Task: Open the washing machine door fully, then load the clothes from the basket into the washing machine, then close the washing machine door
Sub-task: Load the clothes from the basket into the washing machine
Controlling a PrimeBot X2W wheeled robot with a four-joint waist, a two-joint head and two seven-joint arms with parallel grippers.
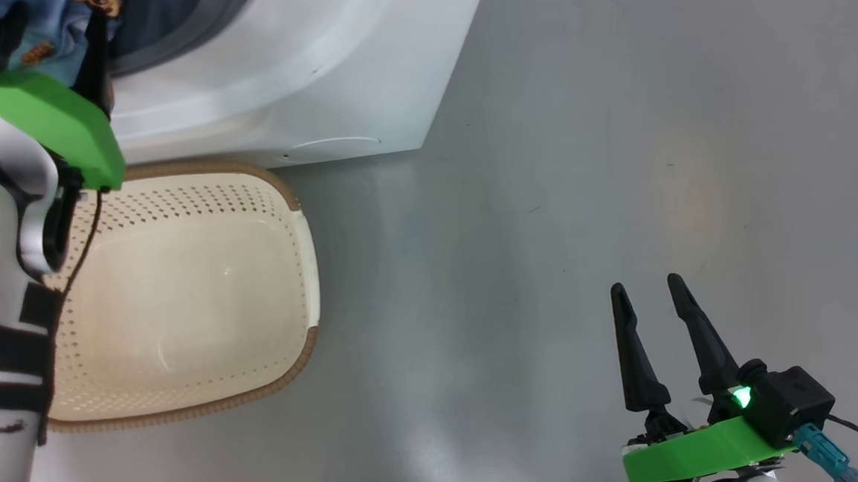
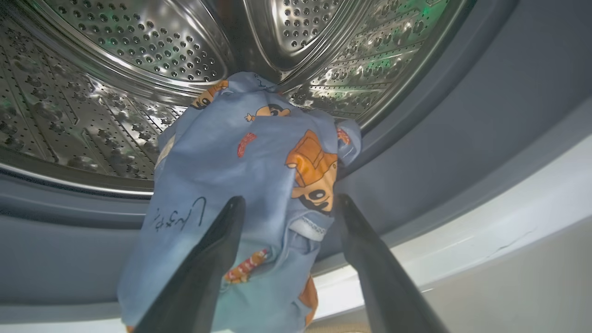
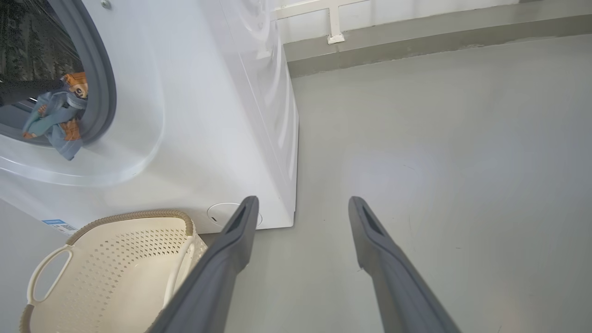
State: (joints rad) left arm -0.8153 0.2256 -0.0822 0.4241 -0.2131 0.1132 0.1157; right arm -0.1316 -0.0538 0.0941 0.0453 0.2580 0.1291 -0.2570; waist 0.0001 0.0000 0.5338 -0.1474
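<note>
Floor (image 1: 587,206): one, grey and smooth, carrying all else. Washing machine (image 1: 298,62): one, a white front-loading box standing on the floor; the left wrist view adds its perforated steel drum (image 2: 138,46) and grey rubber ring (image 2: 462,115), while the right wrist view adds one blue label (image 3: 58,224) low on its front. Basket (image 1: 200,205): one, cream plastic with perforated walls and a brown rim band, on the floor just in front of the machine, its bare bottom showing; the right wrist view shows its two loop handles. Clothes (image 2: 249,157): one bundle, light-blue fabric printed with orange-brown cartoon bears and some black handwriting, lying in the mouth of the machine, partly in the drum and draped down over the rubber ring; the right wrist view shows it hanging over the ring's lower edge. Claws: two, each with two long dark fingers. Left claw (image 2: 290,200): at the machine's opening, fingers spread wide with the bundle between them, not pinched. Right claw (image 1: 647,286): well apart from machine and basket, over bare floor, fingers spread wide, holding nothing.
</note>
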